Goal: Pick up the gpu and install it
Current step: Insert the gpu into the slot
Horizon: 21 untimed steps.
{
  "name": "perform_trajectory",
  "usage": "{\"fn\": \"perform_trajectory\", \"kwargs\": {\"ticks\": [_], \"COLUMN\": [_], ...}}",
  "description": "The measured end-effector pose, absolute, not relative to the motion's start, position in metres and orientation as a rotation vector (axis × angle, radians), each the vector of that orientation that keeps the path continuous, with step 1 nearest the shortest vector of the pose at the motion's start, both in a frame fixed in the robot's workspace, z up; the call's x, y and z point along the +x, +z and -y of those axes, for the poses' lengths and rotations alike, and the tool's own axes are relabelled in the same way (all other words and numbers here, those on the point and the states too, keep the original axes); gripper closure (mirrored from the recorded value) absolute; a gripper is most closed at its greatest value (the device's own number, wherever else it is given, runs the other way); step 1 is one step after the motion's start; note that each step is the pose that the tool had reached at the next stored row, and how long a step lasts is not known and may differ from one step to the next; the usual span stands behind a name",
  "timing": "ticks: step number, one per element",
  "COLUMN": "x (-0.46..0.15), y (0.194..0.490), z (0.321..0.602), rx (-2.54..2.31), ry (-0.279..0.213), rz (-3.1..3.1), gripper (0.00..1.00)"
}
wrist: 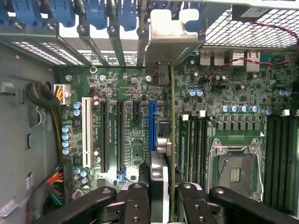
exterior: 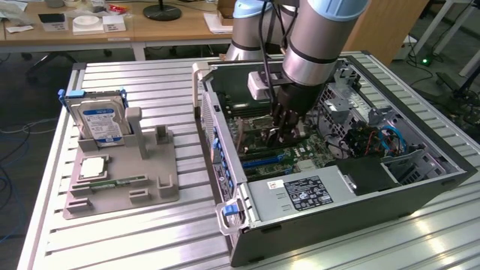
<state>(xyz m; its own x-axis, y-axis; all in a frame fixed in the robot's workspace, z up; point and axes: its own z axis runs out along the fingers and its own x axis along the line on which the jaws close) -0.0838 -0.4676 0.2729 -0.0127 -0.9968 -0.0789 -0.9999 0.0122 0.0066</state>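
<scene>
a ribbed metal desk (exterior: 150, 73) is seen carrying an open computer case (exterior: 338, 236), which is laid on its side with the inside exposed. the robot arm (exterior: 322, 34) is lowered into the case from above. a green motherboard (wrist: 131, 93) is spread across the floor of the case. it is fitted with a row of long expansion slots, one of them blue (wrist: 152, 121), and an open cpu socket (wrist: 236, 168).

on the exterior view's left, apart from the case, a grey holder tray (exterior: 161, 191) is set on the desk. a hard drive (exterior: 101, 121) with a blue and white label is stood upright in it. a cpu chip (exterior: 90, 167) and a narrow memory stick (exterior: 123, 181) are laid flat in its recesses. a silver power supply (exterior: 300, 194) is mounted in the near end of the case.

the gpu (wrist: 163, 144) is held edge-on inside the case, over the motherboard and just beside the blue slot. its silvery bracket is turned toward the case wall lined with blue latches (wrist: 98, 11). the end effector (wrist: 163, 205) is clamped on the gpu, with black fingers (wrist: 135, 205) pressed against both sides of the card. whether the card's edge is seated in a slot cannot be told.
</scene>
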Motion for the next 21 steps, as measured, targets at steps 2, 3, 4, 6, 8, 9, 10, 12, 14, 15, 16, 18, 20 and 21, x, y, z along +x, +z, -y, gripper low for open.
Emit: {"fn": "perform_trajectory", "kwargs": {"ticks": [2,3,4,6,8,9,10,12,14,15,16,18,20,21], "x": [-0.085,-0.085,-0.085,-0.085,-0.086,-0.086,-0.087,-0.087,-0.087,-0.087,-0.087,-0.087,-0.088,-0.088], "y": [0.270,0.269,0.267,0.264,0.261,0.261,0.260,0.259,0.258,0.258,0.258,0.258,0.258,0.258], "z": [0.468,0.468,0.468,0.467,0.467,0.467,0.468,0.468,0.468,0.468,0.468,0.468,0.468,0.468], "rx": [-2.171,-2.171,-2.171,-2.171,-2.171,-2.171,-2.172,-2.173,-2.177,-2.178,-2.178,-2.178,-2.177,-2.177], "ry": [0.094,0.094,0.094,0.094,0.095,0.095,0.096,0.096,0.087,0.085,0.085,0.085,0.085,0.085], "rz": [-2.198,-2.198,-2.198,-2.198,-2.199,-2.199,-2.199,-2.200,-2.205,-2.206,-2.206,-2.205,-2.206,-2.205], "gripper": [0.72,0.72,0.72,0.72,0.72,0.72,0.72,0.72,0.72,0.72,0.72,0.72,0.72,0.72]}}
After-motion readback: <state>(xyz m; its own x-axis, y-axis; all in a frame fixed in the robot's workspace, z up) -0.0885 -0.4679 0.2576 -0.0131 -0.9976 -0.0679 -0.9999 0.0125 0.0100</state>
